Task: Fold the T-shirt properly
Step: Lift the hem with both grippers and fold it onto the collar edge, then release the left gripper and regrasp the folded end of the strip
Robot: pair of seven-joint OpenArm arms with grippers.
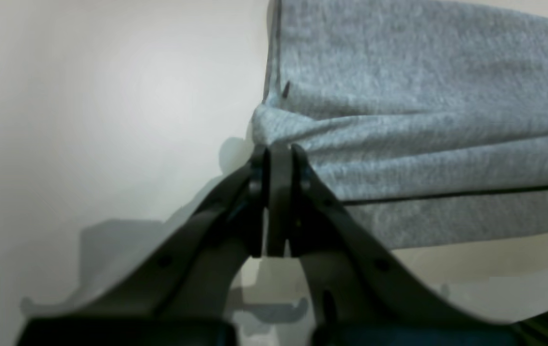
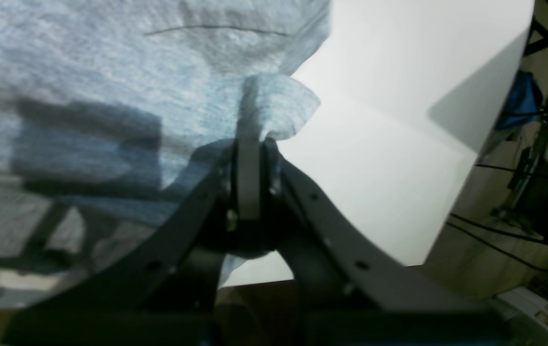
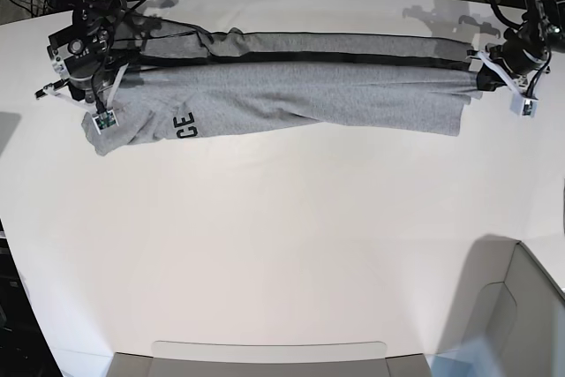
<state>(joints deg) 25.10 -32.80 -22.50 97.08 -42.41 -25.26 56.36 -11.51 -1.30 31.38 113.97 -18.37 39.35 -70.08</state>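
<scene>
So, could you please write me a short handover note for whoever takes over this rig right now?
Left pincer: shut on one end of the T-shirt.
Right pincer: shut on the opposite end.
T-shirt: stretched in a long band across the far side of the white table, black lettering partly showing near the right pincer.
Done: lengthwise fold appears under way.
Left: lay it down, fold across, tidy.
</scene>
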